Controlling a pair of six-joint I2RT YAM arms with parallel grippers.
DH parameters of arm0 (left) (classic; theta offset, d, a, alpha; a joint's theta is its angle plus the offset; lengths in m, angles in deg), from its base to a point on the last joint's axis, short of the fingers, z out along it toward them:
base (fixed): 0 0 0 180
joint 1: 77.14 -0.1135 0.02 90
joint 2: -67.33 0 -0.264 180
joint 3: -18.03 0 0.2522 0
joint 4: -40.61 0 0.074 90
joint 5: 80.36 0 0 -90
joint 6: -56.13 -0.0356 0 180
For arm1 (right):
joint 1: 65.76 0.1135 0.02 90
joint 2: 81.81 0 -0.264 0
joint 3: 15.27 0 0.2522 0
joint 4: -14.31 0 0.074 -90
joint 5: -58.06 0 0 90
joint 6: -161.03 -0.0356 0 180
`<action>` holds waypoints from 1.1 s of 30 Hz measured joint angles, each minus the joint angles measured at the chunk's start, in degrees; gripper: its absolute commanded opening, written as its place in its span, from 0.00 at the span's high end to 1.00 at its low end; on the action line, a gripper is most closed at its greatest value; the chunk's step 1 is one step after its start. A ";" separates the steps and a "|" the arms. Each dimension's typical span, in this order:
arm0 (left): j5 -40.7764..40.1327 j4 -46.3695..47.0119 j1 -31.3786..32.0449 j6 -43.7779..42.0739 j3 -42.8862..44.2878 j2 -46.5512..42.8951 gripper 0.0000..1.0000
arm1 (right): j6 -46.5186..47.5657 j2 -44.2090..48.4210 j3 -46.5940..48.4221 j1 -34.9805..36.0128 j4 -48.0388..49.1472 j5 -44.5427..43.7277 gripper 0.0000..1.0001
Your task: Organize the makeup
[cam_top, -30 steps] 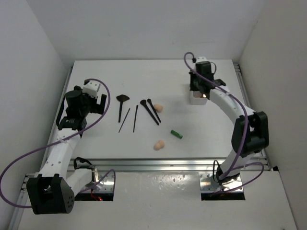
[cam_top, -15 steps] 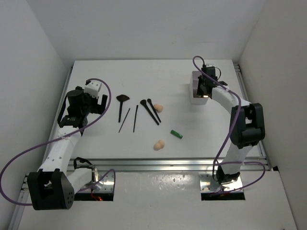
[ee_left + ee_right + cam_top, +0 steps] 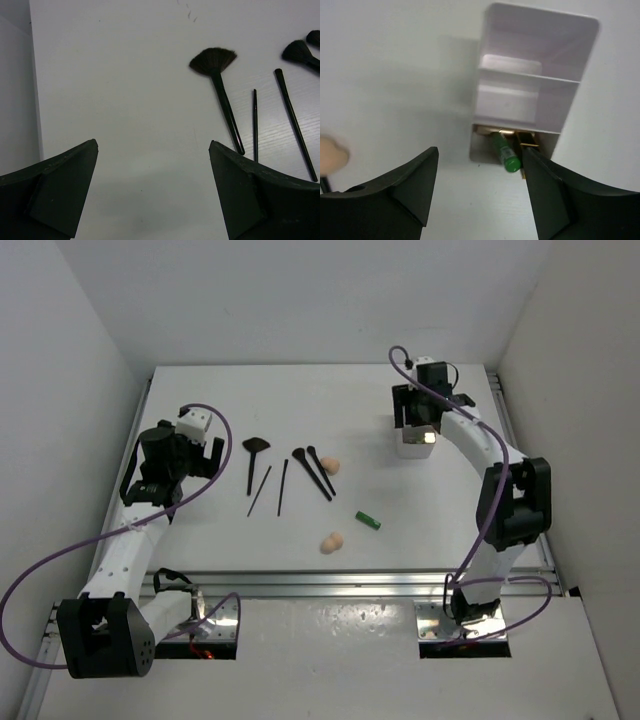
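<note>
Several thin black brushes lie left of the table's middle, among them a fan brush (image 3: 252, 455) that also shows in the left wrist view (image 3: 215, 67). Two peach sponges (image 3: 330, 465) (image 3: 333, 541) and a small green tube (image 3: 368, 520) lie near them. The white compartmented box (image 3: 413, 440) stands at the back right; its near compartment holds a green tube (image 3: 504, 152) and a gold-trimmed item (image 3: 526, 145). My right gripper (image 3: 480, 160) is open and empty just above that box. My left gripper (image 3: 152, 150) is open and empty over bare table left of the brushes.
White walls close in the table on the left, back and right. A metal rail (image 3: 350, 580) runs along the near edge. A purple cable (image 3: 200, 490) loops beside the left arm.
My right gripper has shifted about over the white box, first right and nearer, then back a little. The left arm has barely moved. The items on the table lie where they were.
</note>
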 measured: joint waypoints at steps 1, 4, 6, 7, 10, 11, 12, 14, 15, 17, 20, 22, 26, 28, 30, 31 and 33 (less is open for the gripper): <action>0.07 0.00 0.00 0.00 0.00 0.00 0.00 | 2.25 0.72 0.13 0.81 -1.03 1.29 0.31; 0.79 0.02 0.00 -0.02 0.00 0.00 0.00 | 8.55 4.09 -2.38 5.14 -4.57 6.03 0.37; 1.49 0.02 0.00 0.00 0.00 0.00 0.00 | 11.78 6.82 -6.64 9.64 -6.67 8.70 0.40; 1.79 0.02 0.00 0.02 0.00 0.02 0.00 | 13.27 7.93 -9.49 12.41 -7.10 9.97 0.40; 2.95 0.04 0.00 0.04 0.00 0.26 0.00 | 15.43 7.85 -14.73 18.23 -9.33 12.46 0.42; 3.10 0.04 0.00 0.04 0.00 0.37 0.00 | 15.69 7.21 -15.72 19.19 -10.34 13.00 0.42; 3.43 0.04 0.04 0.09 0.00 0.44 0.00 | 15.69 6.43 -16.09 19.58 -11.23 13.40 0.42; 3.89 0.04 0.15 0.11 0.00 0.44 0.00 | 15.54 4.74 -16.11 19.71 -11.87 13.90 0.42; 4.07 0.07 0.15 0.13 0.00 0.42 0.00 | 15.43 4.07 -16.09 19.80 -11.85 14.21 0.42; 4.31 0.07 0.15 0.13 -0.02 0.35 0.00 | 15.04 3.15 -16.13 20.00 -11.78 14.58 0.42; 4.55 0.09 0.15 0.39 -0.04 0.15 0.00 | 14.32 2.60 -16.85 21.14 -11.34 14.78 0.42; 4.52 0.09 0.15 0.52 -0.28 -0.17 0.00 | 13.90 2.60 -18.03 22.23 -11.21 14.67 0.43; 4.44 -0.28 0.15 0.52 -1.03 -0.79 0.00 | 12.81 2.60 -20.59 23.63 -11.32 14.51 0.47; 4.33 -0.66 0.15 0.46 -1.36 -0.79 0.00 | 12.44 2.60 -21.68 23.82 -10.95 14.27 0.48; 4.09 -1.01 0.15 0.39 -1.86 -0.81 0.01 | 12.20 2.51 -22.64 23.82 -10.25 13.86 0.52; 3.85 -1.46 0.15 0.42 -1.99 -0.81 0.01 | 12.11 2.40 -22.97 23.82 -9.79 13.55 0.53; 3.39 -2.25 0.15 0.42 -2.21 -0.81 0.01 | 12.00 1.64 -23.04 23.82 -8.76 12.98 0.59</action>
